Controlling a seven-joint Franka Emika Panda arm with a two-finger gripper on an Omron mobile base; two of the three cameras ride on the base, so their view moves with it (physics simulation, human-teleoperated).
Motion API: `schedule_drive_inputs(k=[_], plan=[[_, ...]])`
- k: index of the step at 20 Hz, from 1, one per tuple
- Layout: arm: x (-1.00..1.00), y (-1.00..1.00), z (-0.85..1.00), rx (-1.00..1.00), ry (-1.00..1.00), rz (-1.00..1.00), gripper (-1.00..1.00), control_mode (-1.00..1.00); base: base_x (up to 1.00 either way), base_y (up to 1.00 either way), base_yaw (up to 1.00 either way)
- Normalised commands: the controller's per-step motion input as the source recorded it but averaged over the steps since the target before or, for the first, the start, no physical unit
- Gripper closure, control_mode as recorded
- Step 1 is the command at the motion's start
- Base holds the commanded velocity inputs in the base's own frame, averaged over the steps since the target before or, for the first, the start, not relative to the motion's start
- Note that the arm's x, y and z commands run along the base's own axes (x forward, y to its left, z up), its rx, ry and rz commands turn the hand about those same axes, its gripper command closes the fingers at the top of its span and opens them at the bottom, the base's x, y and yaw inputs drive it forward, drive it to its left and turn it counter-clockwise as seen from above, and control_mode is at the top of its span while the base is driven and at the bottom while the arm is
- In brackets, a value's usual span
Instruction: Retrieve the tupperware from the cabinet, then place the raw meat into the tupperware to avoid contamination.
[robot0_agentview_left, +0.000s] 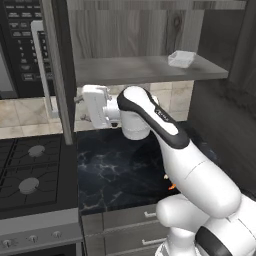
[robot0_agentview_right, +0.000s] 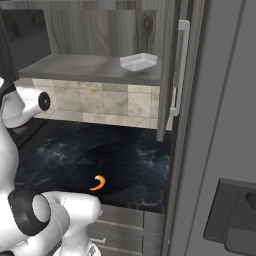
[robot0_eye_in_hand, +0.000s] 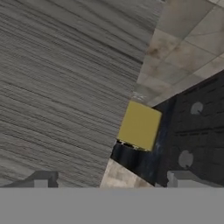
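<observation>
The cabinet (robot0_agentview_left: 135, 30) stands with both doors swung open. On its shelf, toward the right, lies the translucent tupperware (robot0_agentview_left: 181, 58) (robot0_agentview_right: 138, 61). The orange raw meat (robot0_agentview_right: 98, 183) lies on the black marble counter (robot0_agentview_right: 125, 160) near the front edge; in the left base view the raw meat (robot0_agentview_left: 171, 186) peeks out from behind my arm. My gripper (robot0_agentview_left: 81, 106) is below shelf height, right against the left door's edge (robot0_agentview_left: 59, 75), far left of the tupperware. In the hand view my gripper (robot0_eye_in_hand: 109, 181) is open, its fingertips (robot0_eye_in_hand: 41, 178) wide apart with nothing held, facing the wood-grain door (robot0_eye_in_hand: 65, 87).
A black microwave (robot0_agentview_left: 20, 45) hangs left of the cabinet, with a gas stove (robot0_agentview_left: 30, 170) below it. A yellow block (robot0_eye_in_hand: 140, 125) sits on the counter by the stove. The right door (robot0_agentview_right: 167, 75) and its bar handle (robot0_agentview_right: 181, 70) jut forward. Drawers (robot0_agentview_left: 130, 225) are under the counter.
</observation>
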Motion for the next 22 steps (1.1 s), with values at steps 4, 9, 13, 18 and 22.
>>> schedule_drive_inputs(k=[4,9,13,18,22], plan=[[0.00,0.17,0.00,0.00,0.00,-0.01,-1.00,-1.00,0.00,0.00,0.00],[-0.04,-0.25,0.13,0.00,0.09,-0.10,-1.00,-1.00,0.00,0.00,0.00],[-0.24,-0.39,0.27,-0.06,0.15,-0.11,-1.00,-1.00,0.00,0.00,0.00],[-0.42,-0.47,0.33,-0.11,0.10,-0.11,-1.00,-1.00,0.00,0.00,0.00],[-0.44,-0.54,0.31,-0.10,0.10,-0.12,-1.00,-1.00,0.00,0.00,0.00]])
